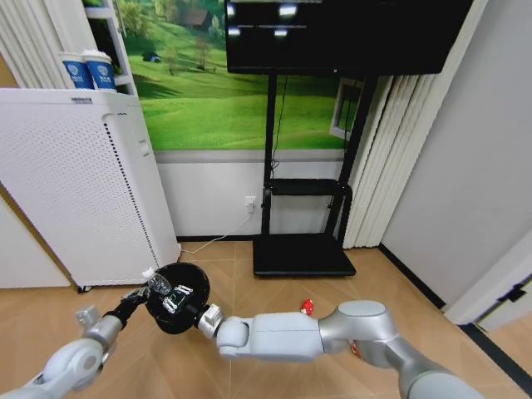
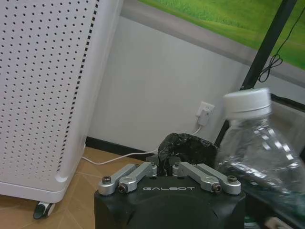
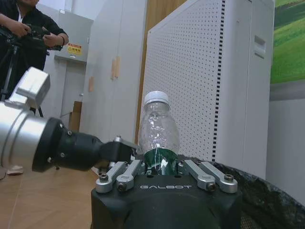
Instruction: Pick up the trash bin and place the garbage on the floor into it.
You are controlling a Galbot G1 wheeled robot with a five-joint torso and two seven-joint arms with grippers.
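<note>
Here the left gripper has its jaws clamped on the rim of the trash bin, just beside the white cabinet. The right gripper grips the clear bottle over the bin's mouth. A red wrapper lies on the floor nearby.

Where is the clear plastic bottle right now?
In the head view the bottle sits low and left, held by the right pincer at the rim of the trash bin, which the left pincer holds beside the white cabinet.
</note>
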